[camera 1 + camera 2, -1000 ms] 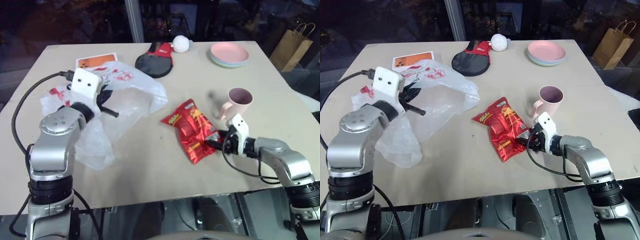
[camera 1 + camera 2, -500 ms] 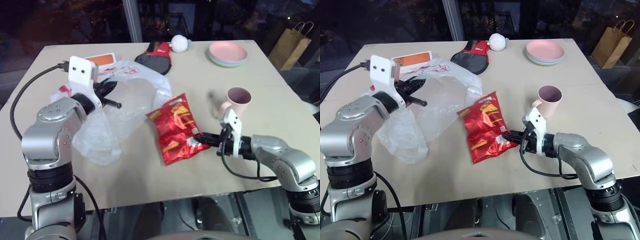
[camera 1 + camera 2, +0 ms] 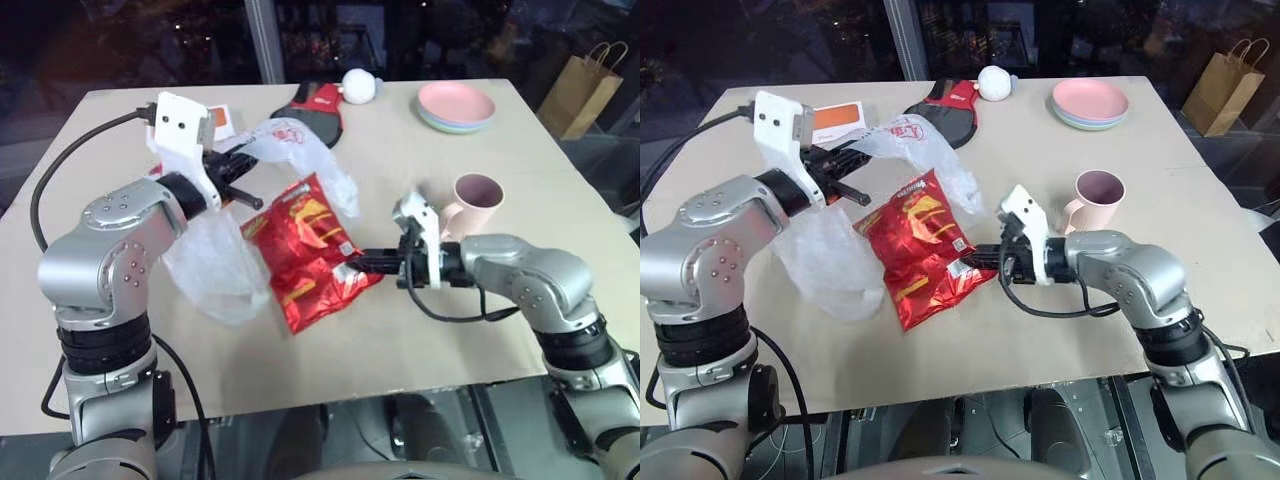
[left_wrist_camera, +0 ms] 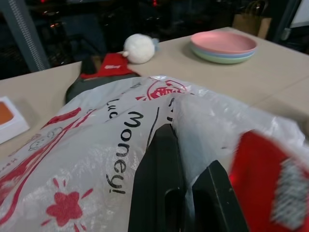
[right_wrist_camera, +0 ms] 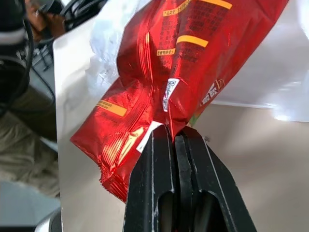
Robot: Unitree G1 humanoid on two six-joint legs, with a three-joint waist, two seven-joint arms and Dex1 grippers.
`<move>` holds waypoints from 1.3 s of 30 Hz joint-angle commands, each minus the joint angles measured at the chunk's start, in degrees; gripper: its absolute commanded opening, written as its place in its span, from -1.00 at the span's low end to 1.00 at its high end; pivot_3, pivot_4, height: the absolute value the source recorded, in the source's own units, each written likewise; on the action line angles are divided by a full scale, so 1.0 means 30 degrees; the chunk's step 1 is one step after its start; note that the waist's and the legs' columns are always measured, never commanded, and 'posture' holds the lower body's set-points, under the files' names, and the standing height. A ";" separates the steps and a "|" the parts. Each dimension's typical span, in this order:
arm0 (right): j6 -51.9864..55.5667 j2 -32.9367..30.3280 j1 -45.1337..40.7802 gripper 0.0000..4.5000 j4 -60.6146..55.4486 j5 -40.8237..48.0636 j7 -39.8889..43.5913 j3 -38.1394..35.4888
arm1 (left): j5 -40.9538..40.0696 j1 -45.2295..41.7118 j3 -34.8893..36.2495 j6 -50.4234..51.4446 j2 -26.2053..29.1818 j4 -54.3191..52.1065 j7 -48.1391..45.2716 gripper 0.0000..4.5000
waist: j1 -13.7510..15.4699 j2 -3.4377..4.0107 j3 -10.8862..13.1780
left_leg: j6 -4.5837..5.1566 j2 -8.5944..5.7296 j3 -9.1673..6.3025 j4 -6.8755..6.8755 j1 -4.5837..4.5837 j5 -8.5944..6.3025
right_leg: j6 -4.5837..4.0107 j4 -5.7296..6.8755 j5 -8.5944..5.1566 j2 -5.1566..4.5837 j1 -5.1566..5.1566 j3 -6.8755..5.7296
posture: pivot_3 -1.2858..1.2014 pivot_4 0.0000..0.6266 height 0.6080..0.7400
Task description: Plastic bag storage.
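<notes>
Fingers of the left gripper [image 3: 243, 190] clench the thin translucent white plastic bag [image 3: 215, 265] by its rim; right fingers [image 3: 970, 258] pinch the glossy red snack packet [image 3: 915, 250] beside the mouth (best fed in level). Beige surface [image 3: 330, 350] nearby lies open; the pink mug [image 3: 475, 200] stands behind.
</notes>
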 commanded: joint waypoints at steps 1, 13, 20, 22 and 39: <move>-0.0768 0.0397 -0.1037 -0.97 0.1125 -0.0600 0.1020 0.0685 | -0.0324 -0.0160 0.0304 -0.0054 0.0422 -0.1076 -0.0002 -1.00 | -0.0015 0.0000 0.0000 | 0.0000 0.0000 0.0000 0.0000 0.0001 0.0000 | -0.0001 0.0000 0.0000 0.0000 0.0000 0.0000 | 0.03 -0.52 1.00; -0.1779 -0.1294 -0.1485 -0.97 0.0465 -0.1035 0.5324 0.1703 | 0.0487 0.0404 0.0458 -0.0827 0.1154 -0.0264 0.0529 -1.00 | 0.0016 0.0009 0.0012 | -0.0001 -0.0010 -0.0007 -0.0005 -0.0007 0.0000 | -0.0001 -0.0004 0.0001 -0.0008 -0.0004 -0.0007 | 0.03 -0.52 1.00; -0.2318 0.1488 -0.2653 -0.97 0.4722 -0.2827 0.3165 0.1627 | -0.0949 0.1047 0.0462 -0.0240 0.0996 -0.1477 -0.0222 -1.00 | -0.0118 0.0010 0.0015 | -0.0001 0.0000 -0.0008 -0.0016 0.0008 0.0000 | -0.0001 0.0006 -0.0001 0.0001 -0.0010 -0.0008 | 0.03 -0.52 1.00; -0.2555 0.2362 -0.3114 -0.97 0.6325 -0.3203 0.2464 0.1085 | -0.1428 0.1557 0.0519 -0.0008 0.1156 -0.2012 -0.0475 -1.00 | -0.0083 0.0013 0.0019 | -0.0003 -0.0001 0.0001 -0.0016 0.0003 0.0002 | -0.0007 0.0028 0.0003 0.0001 -0.0032 0.0004 | 0.03 -0.52 1.00; -0.4888 1.2983 -0.7276 -0.74 1.5071 -0.4541 -0.6007 -0.3362 | -0.3964 0.2349 0.0021 0.2983 -0.1965 -0.4804 0.2633 -1.00 | -0.0163 0.0023 0.0028 | -0.0004 -0.0012 -0.0028 -0.0049 0.0004 0.0001 | -0.0020 0.0078 0.0002 0.0005 -0.0064 -0.0007 | 0.03 -0.52 1.00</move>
